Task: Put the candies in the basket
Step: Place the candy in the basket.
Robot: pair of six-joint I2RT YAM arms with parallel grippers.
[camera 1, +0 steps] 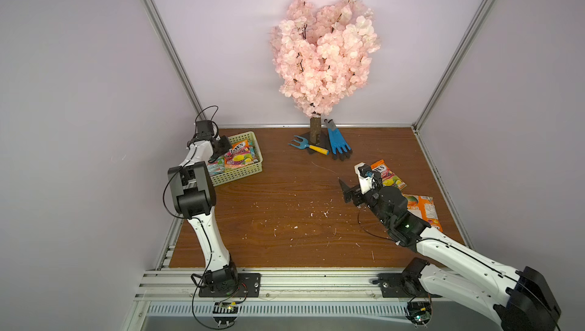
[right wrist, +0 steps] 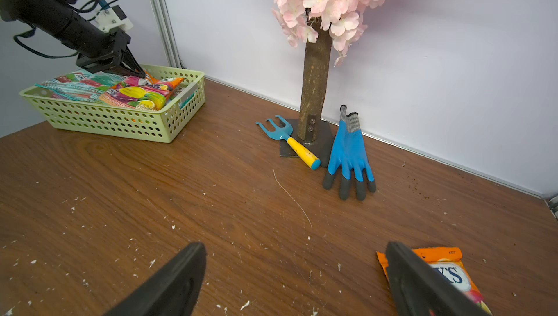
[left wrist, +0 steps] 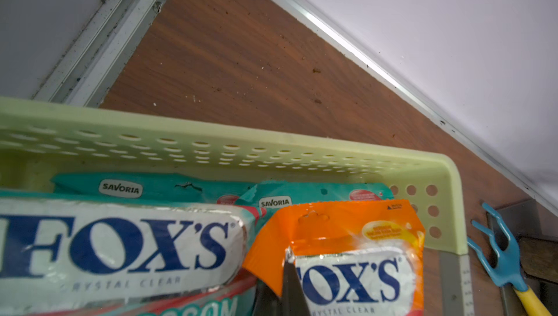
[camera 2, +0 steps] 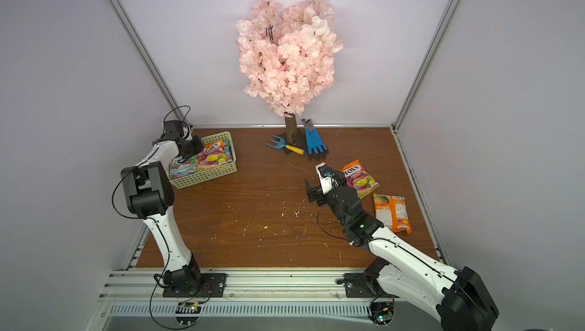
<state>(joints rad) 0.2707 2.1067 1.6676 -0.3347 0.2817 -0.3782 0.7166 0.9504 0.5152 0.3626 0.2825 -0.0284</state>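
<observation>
The left arm reaches forward and down, its left gripper (right wrist: 137,73) pinched tight on the top corner of an orange FOX'S bag (left wrist: 347,233) lying in the basket (right wrist: 120,118) beneath it. The right gripper (right wrist: 296,246) hovers well above the table (right wrist: 211,193), jaws spread wide, with a loose FOX'S bag (camera 2: 359,176) just beside its right finger.

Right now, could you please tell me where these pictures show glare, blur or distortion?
Left wrist view: glare streaks the wall rail; the left claw, pinching the orange bag, is a dark blur. Right wrist view: the right claw is out of focus, the glove sharp. In both top views: even, soft light, walls splayed by the wide lens.
</observation>
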